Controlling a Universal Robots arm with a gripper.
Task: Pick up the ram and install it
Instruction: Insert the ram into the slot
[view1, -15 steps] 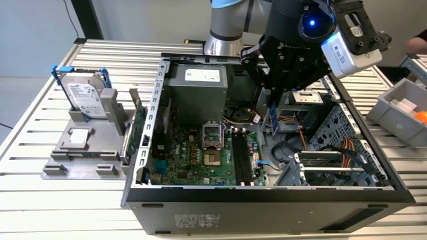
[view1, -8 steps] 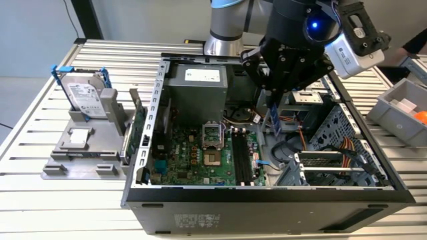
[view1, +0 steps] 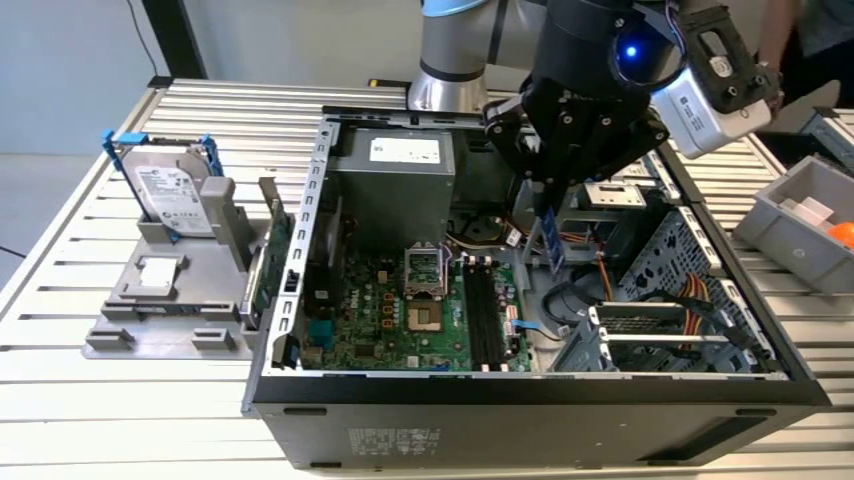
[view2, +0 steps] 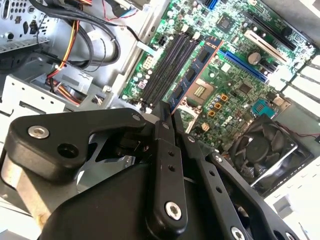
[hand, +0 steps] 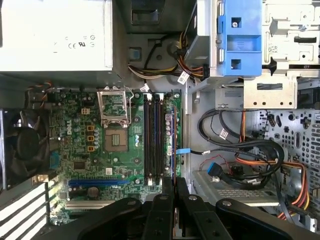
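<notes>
My gripper (view1: 545, 195) hangs inside the open computer case (view1: 534, 385), shut on the ram (view1: 546, 238). The ram is a thin blue-green stick with dark chips, and it hangs downward from the fingers. It sits above the motherboard (view1: 400, 310), just to the exterior view's right of the black memory slots (view1: 483, 315). In the second wrist view the ram (view2: 194, 74) reaches out from the gripper (view2: 168, 112) over the board beside the slots (view2: 167, 65). In the first wrist view the ram (hand: 170, 131) shows edge-on, next to the slots (hand: 152, 140), ahead of the gripper (hand: 174, 182).
A silver hard drive (view1: 171, 190) in a blue-tabbed frame stands on a grey holder outside the case, beside a green expansion card (view1: 275, 262). The power supply (view1: 400, 170), a fan (hand: 22, 145), loose cables (hand: 250, 155) and the drive cage (view1: 681, 290) crowd the case. A grey bin (view1: 801, 215) sits at the exterior view's right.
</notes>
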